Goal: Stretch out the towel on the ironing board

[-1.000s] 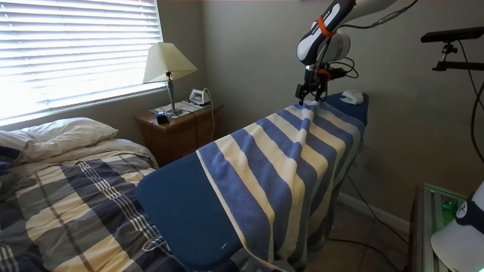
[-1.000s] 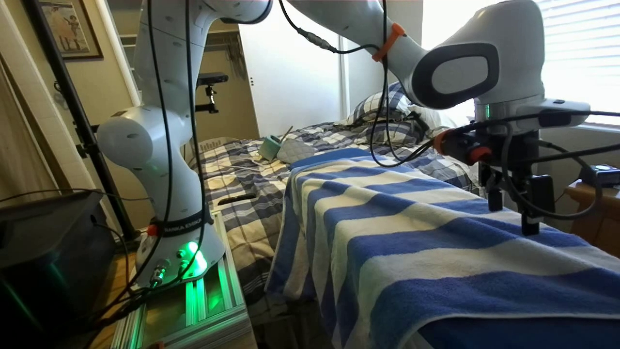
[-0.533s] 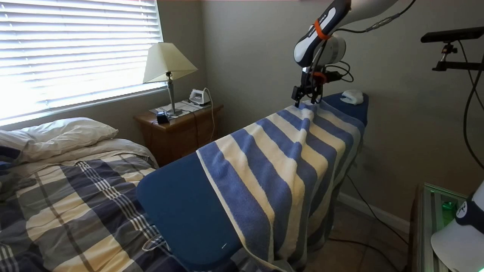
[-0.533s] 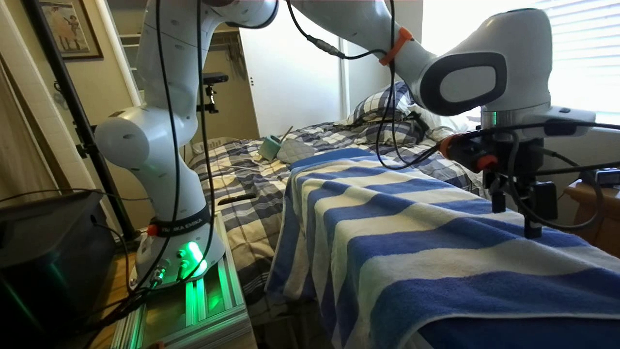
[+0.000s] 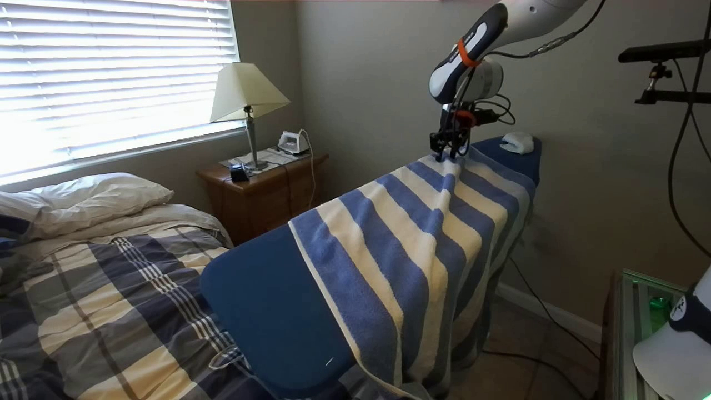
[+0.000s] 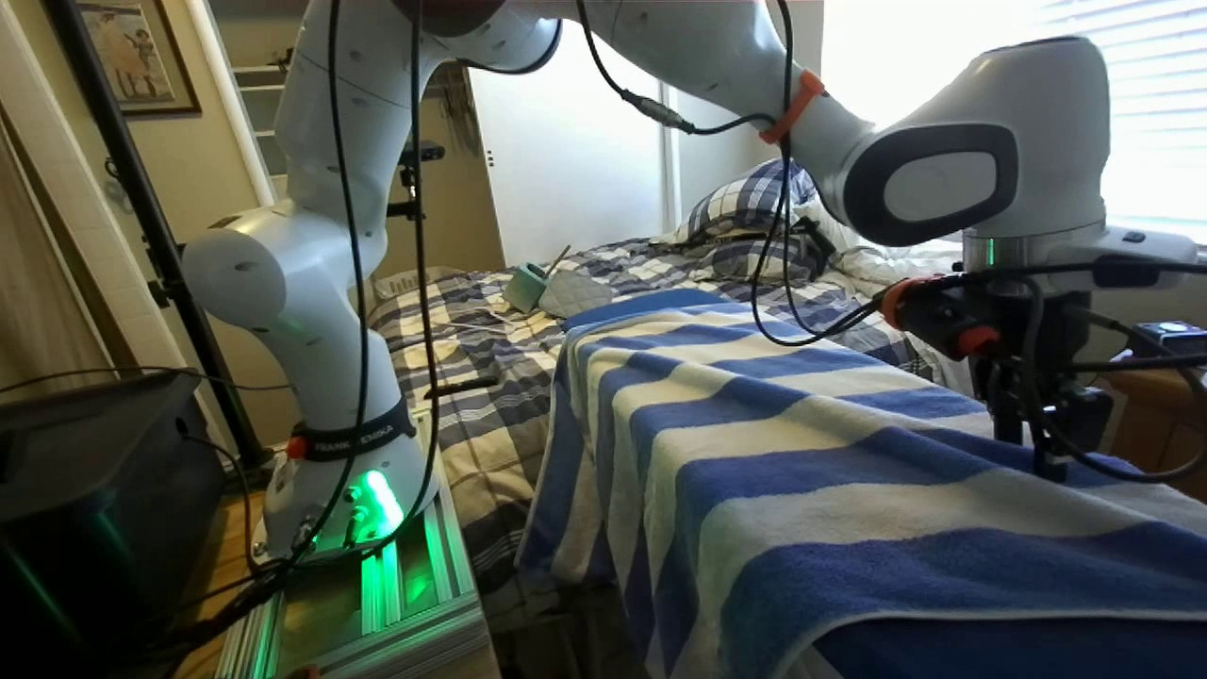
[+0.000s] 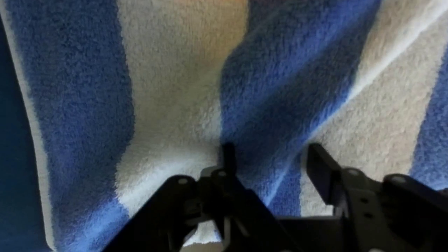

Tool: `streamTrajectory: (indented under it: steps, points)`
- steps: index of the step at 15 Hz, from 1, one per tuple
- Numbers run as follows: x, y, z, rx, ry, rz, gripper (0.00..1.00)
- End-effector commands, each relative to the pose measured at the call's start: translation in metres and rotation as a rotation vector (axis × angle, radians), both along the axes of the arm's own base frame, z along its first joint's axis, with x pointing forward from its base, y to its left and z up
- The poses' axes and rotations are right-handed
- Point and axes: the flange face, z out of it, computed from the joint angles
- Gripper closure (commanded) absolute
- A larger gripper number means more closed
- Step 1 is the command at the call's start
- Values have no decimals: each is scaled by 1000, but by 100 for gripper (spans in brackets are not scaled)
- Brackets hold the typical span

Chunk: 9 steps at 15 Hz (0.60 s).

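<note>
Towel [image 7: 168, 87], blue-and-cream striped; ironing board [image 7: 14, 157], dark blue, partly exposed; gripper [image 7: 272, 152], spread astride towel crease, near board's edge.

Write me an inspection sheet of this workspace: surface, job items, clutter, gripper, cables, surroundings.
Surface: ironing board, dark blue cover showing at both ends.
Job items: striped towel draped across the board, overhanging one side, with raised folds.
Clutter: bundled white item on the board's far end in an exterior view; what it is, unclear.
Gripper: gripper low at the towel, jaws apart, a fold between them; contact uncertain.
Cables: black cables hang along the arm; a floor cable shows too.
Surroundings: plaid-covered bed; nightstand with lamp and iron.
</note>
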Motion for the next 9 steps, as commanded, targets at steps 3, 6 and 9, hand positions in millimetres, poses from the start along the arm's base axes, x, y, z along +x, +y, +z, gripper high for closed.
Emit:
streamTrajectory:
  steps: [3, 6, 9]
  points:
    - [11, -10, -2, 13, -35, -1, 87]
    - [14, -15, 0, -6, -55, 3, 99]
    - [21, -22, 5, -20, -91, 9, 99]
